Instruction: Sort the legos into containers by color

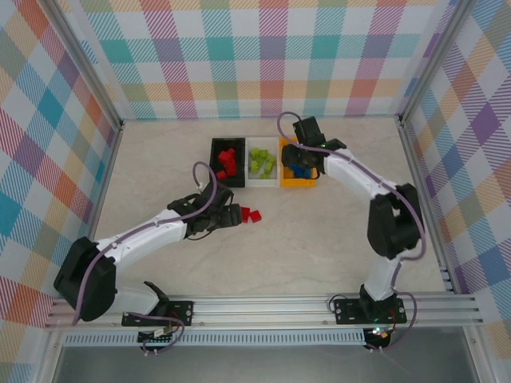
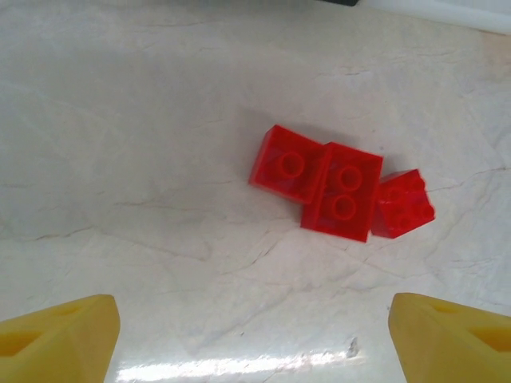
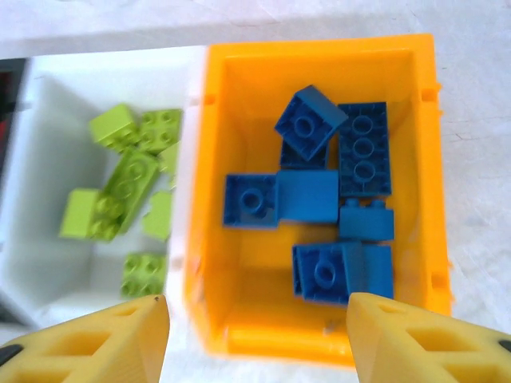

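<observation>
Hovering over orange bin: right gripper spread, empty; left gripper spread wide at red legos, left of bin, touching nothing.

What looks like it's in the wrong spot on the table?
Three small red plastic bricks lie bunched together on the bare marbled tabletop, outside the black plastic bin that holds the other red bricks. Lime green bricks sit in the white bin and blue bricks in the orange-yellow bin, so these three look unsorted.

Three bins — three loose reds, roughly seven blues.
</observation>
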